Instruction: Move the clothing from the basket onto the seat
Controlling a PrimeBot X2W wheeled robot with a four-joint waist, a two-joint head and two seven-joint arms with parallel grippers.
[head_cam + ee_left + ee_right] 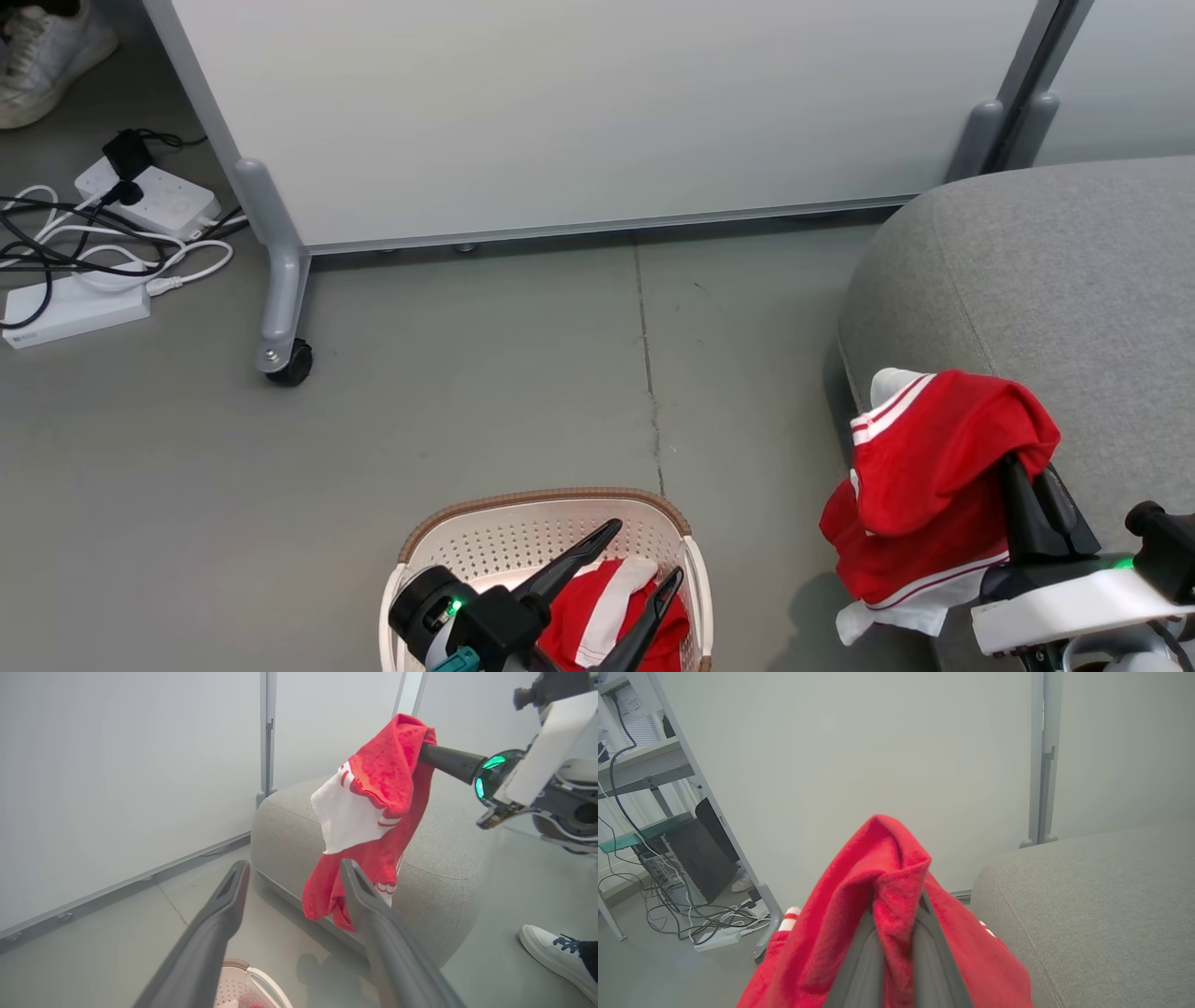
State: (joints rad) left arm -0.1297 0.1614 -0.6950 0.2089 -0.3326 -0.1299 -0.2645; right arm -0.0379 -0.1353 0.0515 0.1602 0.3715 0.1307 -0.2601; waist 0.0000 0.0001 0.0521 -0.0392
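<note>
Grey floor runs back to a white panel on a caster wheel, and the big grey seat stands on the right

Right pincer is clamped narrow on a fold of a red garment. The cloth is bunched over both fingertips, and its white bands and white hem hang loose below. This garment hangs at the seat's left edge, near the front corner. In the left wrist view it drapes down in front of the seat's side, and whether it touches the cushion cannot be told

Left pincer stands wide, holding nothing, with its two dark fingers spread above the basket. A second red garment with a white band lies crumpled inside the basket, under and between those fingers; whether they touch it cannot be told. The basket sits on the floor, well left of the seat

Farther off, white power strips and tangled cables lie on the floor by the panel's left leg. A white shoe shows at the top left corner of the head view, and another white shoe stands on the floor to the right of the seat in the left wrist view
</note>
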